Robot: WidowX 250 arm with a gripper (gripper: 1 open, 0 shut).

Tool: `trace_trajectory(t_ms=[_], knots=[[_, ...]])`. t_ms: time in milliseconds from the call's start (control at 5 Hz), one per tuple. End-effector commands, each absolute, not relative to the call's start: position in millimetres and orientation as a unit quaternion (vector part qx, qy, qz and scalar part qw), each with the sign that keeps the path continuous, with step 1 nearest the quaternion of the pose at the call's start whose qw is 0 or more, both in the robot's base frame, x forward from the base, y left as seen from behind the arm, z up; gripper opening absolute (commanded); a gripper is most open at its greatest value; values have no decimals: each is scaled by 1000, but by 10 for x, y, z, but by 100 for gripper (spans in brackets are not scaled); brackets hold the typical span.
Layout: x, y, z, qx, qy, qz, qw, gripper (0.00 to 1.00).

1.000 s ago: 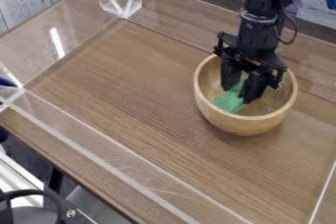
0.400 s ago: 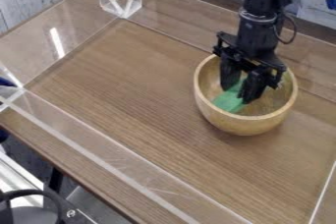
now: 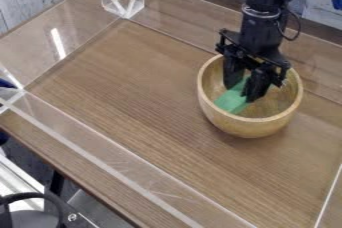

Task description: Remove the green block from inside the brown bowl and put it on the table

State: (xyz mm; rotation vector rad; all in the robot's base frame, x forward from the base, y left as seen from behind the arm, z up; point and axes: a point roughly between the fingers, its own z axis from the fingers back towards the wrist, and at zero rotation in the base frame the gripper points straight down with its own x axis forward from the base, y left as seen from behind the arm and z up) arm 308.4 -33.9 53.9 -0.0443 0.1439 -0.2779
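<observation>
The brown bowl (image 3: 217, 116) stands on the table (image 3: 134, 102) at the right. Inside it lies the green block (image 3: 234, 101), tilted against the inner wall. My black gripper (image 3: 250, 89) reaches straight down into the bowl, its fingers shut on the upper end of the green block. The block's lower end shows to the left of the fingers; the gripped part is hidden.
Low clear acrylic walls (image 3: 80, 142) edge the tabletop. A clear acrylic corner piece (image 3: 123, 0) stands at the back left. Bare wood-grain surface stretches left and in front of the bowl.
The gripper and the green block have risen very slightly inside the bowl; otherwise nothing has shifted.
</observation>
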Motion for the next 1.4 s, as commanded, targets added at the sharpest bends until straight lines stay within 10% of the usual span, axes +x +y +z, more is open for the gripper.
trace_trajectory(t_ms=[0, 1200], knots=[[3161, -305, 846, -22, 23, -137, 990, 0], [3091, 77, 1194, -20, -8, -99, 995, 0]])
